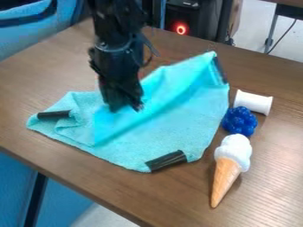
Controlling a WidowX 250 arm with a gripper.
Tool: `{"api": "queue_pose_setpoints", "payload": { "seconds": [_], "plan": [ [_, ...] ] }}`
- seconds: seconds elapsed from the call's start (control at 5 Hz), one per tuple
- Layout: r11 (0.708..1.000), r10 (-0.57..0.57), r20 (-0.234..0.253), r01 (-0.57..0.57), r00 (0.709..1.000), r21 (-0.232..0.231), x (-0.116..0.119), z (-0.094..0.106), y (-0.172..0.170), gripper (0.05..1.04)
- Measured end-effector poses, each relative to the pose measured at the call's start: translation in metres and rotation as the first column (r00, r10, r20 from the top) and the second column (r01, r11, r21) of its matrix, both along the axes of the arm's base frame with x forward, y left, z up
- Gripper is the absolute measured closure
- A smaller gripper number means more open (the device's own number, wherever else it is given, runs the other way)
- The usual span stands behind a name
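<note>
- Table (pixel 177 199): brown, wood-grained, running slantwise across the view and bearing all the loose things.
- Cloth (pixel 172 122): turquoise, lying mid-table, spreading unevenly; bunching into folds around the gripper (pixel 127 108), its far right corner pointing away from the camera.
- Arm (pixel 115 29): black, coming in from the top edge, left of centre, and hanging downward.
- Gripper: pointing down at the cloth's left-middle part, its tip meeting the folds. Cannot tell whether it is clamping fabric or standing apart.
- Cone (pixel 230 166): white swirl top, tan base; lying right of the cloth, its point facing the near edge.
- Spool (pixel 253 102): white, lying on its side near the cloth's right edge.
- Ball (pixel 239 121): blue, knobbly, sitting between spool and cone, just beside the cloth.
- Strips: black, marking three cloth corners: left (pixel 53 115), near (pixel 165 161), far right (pixel 219 70).
</note>
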State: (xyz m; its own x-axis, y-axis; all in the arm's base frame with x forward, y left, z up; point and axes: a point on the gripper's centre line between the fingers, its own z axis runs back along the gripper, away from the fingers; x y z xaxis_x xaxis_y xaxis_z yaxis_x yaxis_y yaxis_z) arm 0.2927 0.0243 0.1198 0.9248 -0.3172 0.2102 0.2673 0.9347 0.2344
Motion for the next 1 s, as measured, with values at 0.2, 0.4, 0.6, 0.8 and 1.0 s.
{"api": "queue_pose_setpoints", "payload": {
  "seconds": [0.2, 0.4, 0.6, 0.8, 1.0],
  "plan": [
    [0.994, 0.021, -0.035, -0.017, 0.999, 0.110, 0.008, 0.004, 0.018, 1.024],
    [0.977, 0.071, -0.012, -0.067, 0.997, 0.203, 0.020, 0.014, 0.034, 1.024],
    [0.951, 0.105, 0.014, -0.104, 0.994, 0.291, 0.039, 0.030, 0.059, 1.024],
    [0.930, 0.107, 0.002, -0.100, 0.994, 0.354, 0.057, 0.039, 0.076, 1.024],
    [0.922, 0.133, -0.009, -0.120, 0.991, 0.369, 0.070, 0.044, 0.093, 1.024]
  ]
}}
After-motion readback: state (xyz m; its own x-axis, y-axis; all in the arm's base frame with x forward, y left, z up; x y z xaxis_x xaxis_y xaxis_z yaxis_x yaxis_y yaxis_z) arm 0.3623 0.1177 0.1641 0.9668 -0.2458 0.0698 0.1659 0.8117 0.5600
